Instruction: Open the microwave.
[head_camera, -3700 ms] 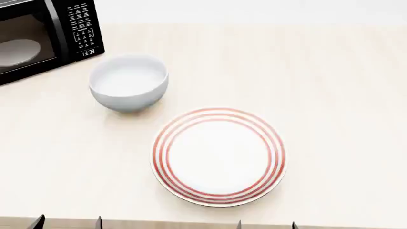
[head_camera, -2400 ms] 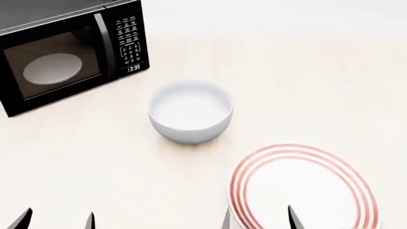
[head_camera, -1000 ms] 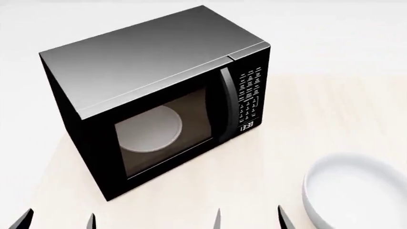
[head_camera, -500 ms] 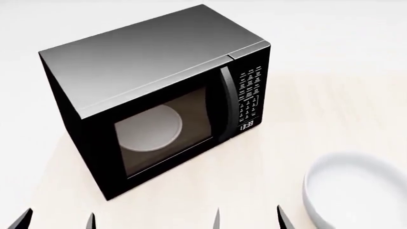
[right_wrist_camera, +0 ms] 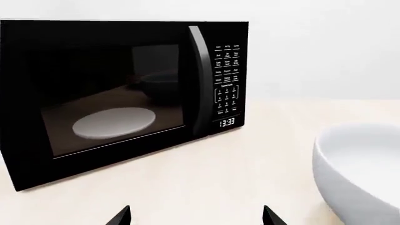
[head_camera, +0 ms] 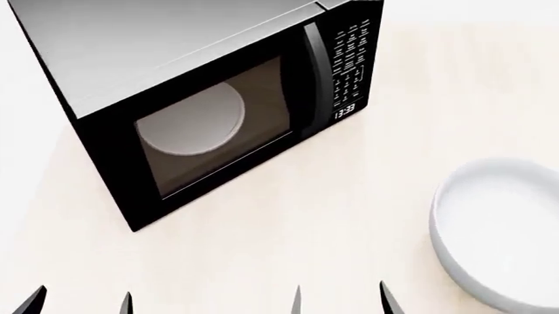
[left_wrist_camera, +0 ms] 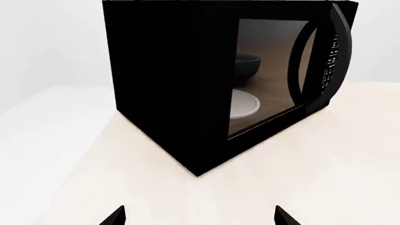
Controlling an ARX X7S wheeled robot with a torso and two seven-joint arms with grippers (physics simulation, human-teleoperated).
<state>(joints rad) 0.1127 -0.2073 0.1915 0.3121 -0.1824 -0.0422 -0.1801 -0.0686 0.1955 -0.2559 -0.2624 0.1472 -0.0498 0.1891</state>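
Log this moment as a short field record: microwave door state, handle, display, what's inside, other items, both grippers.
microwave: on the light wooden table, door shut
handle: vertical, black, between window and keypad, untouched
display: reads 13:33
inside: white turntable, nothing on it
other items: white bowl on the table, to the microwave's right, apart from it
left gripper: open, short of the microwave, holding nothing
right gripper: open, short of the microwave, holding nothing

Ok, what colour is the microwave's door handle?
Black, matching the door: the handle shows best in the right wrist view, beside the keypad.
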